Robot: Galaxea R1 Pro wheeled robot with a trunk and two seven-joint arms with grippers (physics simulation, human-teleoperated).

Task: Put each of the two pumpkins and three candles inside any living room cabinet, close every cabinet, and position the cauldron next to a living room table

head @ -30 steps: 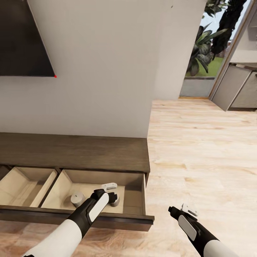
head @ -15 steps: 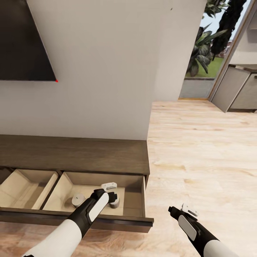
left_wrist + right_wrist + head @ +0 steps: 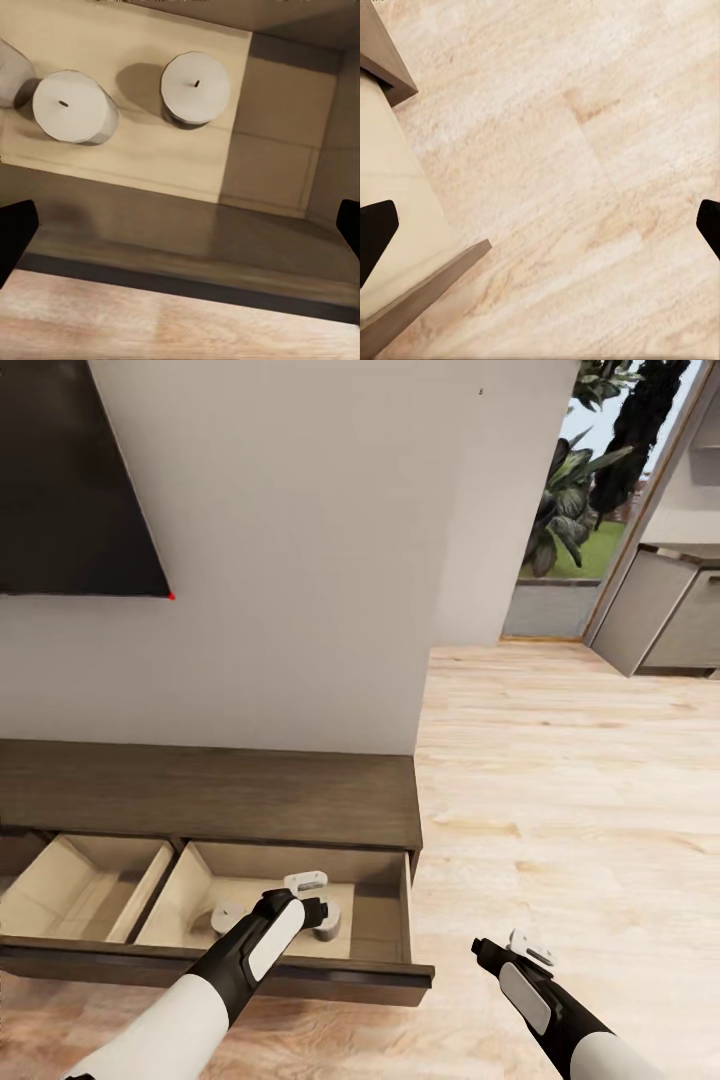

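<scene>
candles upright in open cabinet drawer, left tool spread wide, empty, right tool likewise over floor

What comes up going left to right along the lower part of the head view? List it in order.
Left open drawer → right open drawer with candles inside and the left gripper over it → bare wood floor → right gripper.
</scene>
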